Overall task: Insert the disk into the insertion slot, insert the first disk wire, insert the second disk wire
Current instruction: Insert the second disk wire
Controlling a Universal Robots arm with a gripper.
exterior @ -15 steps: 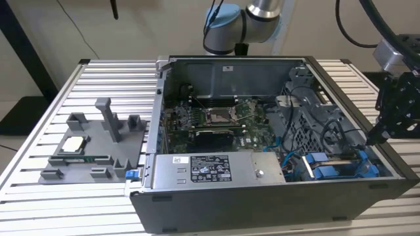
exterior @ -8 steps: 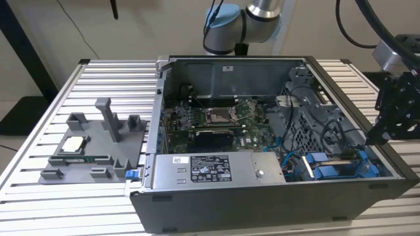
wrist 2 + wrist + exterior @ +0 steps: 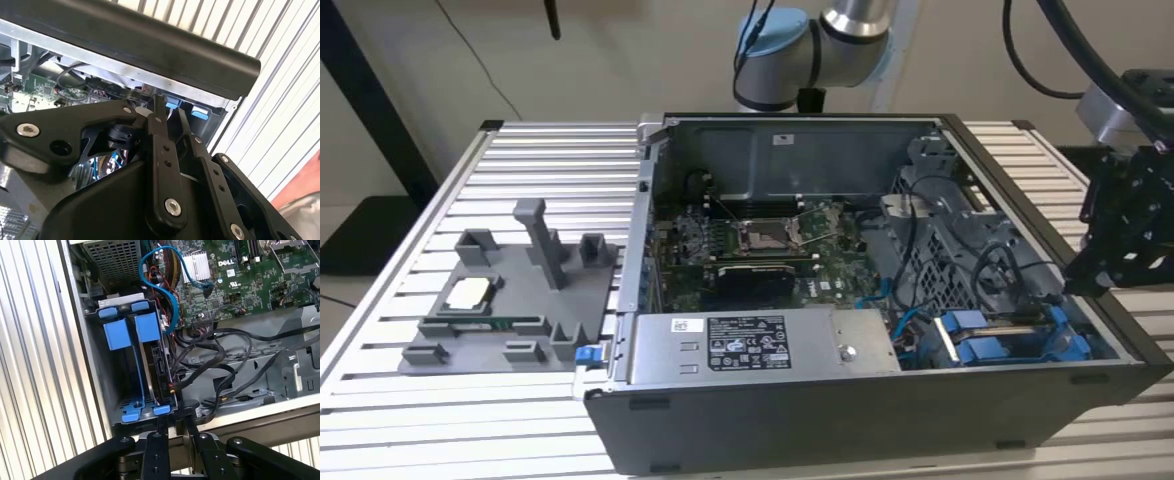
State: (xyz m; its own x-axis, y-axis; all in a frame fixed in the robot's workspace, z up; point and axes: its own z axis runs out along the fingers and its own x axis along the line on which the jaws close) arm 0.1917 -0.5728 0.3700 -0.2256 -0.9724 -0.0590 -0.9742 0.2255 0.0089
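The disk stands on edge in the insertion slot, its blue caddy tabs showing at the near end. In the exterior view the slot sits in the case's front right corner. My gripper hovers over the case rim beside the slot, to the exterior view's right. Its fingers stand a narrow gap apart with nothing between them. Black wires and a blue cable lie loose next to the disk; I cannot tell which are the disk wires.
The open computer case lies on a slatted table. Inside it are the motherboard and a grey labelled power-supply box. A grey fixture with small parts stands at the exterior view's left.
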